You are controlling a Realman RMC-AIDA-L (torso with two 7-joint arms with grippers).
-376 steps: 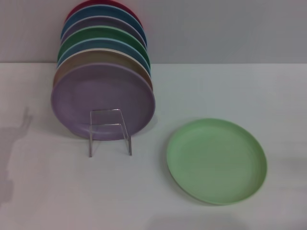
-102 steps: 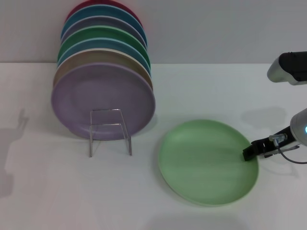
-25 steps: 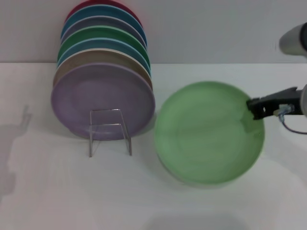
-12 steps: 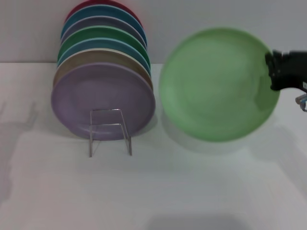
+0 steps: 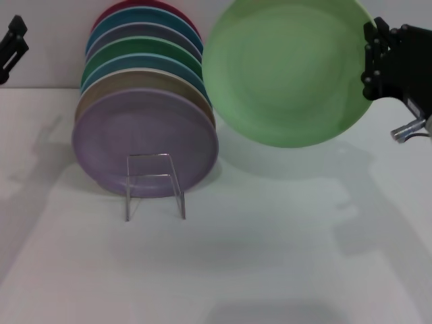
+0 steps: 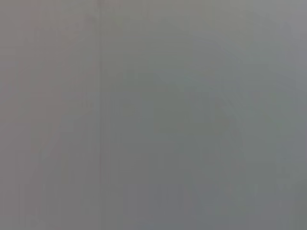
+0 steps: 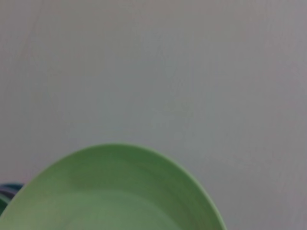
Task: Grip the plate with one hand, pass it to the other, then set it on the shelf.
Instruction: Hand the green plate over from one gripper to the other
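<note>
Right gripper (image 5: 375,59) is clamped on the plate (image 5: 283,71) at its 3 o'clock rim, held up above the table (image 5: 270,256) — looks light, stiff, slick plastic. I'd have the left gripper (image 5: 13,40) pinch 9 o'clock.

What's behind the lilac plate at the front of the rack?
Behind the lilac plate stand six more plates, only their upper rims showing: tan, blue, dark green, grey-purple, teal, red. Their lower parts and the rack's rear are covered.

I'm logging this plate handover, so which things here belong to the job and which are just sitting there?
In the job:
pale green plate, held up by the right gripper
left gripper, at far left
wire rack

Just there:
racked plates
white table
</note>
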